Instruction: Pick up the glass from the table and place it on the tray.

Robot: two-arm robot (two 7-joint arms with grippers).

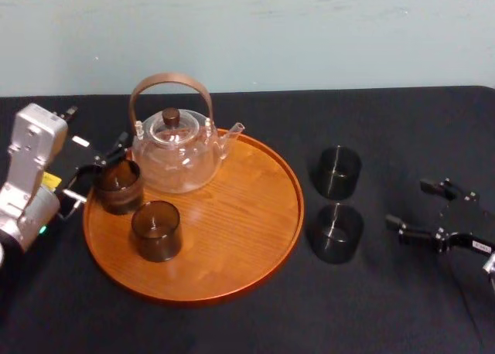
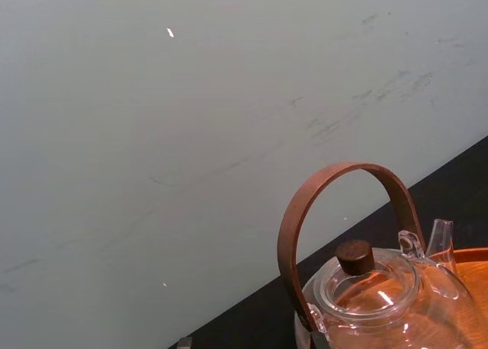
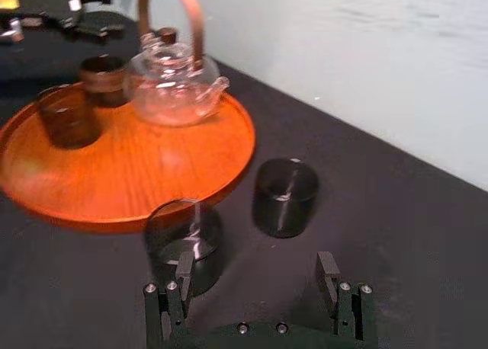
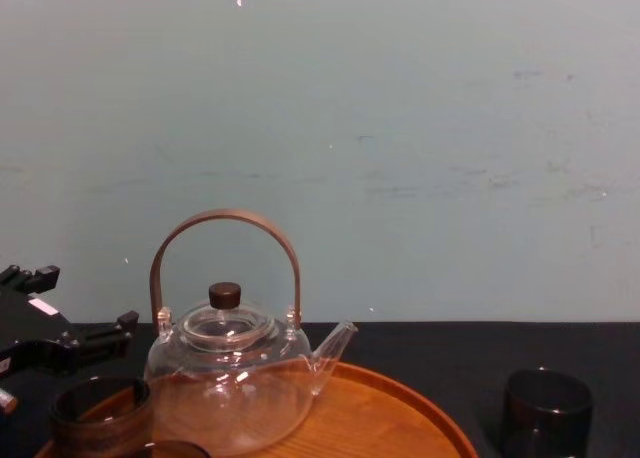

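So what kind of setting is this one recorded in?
Most likely a lab test bench staged as a tea service: a black-covered table against a bare pale wall, carrying a round wooden tray with a glass teapot on it.

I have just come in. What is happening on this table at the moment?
Two dark glasses, the rear tray glass and the front tray glass, already stand on the wooden tray beside the teapot. Two more, the far table glass and the near table glass, wait on the black table. The left gripper is open by the rear tray glass. The right gripper, open, faces the table glasses and touches neither.
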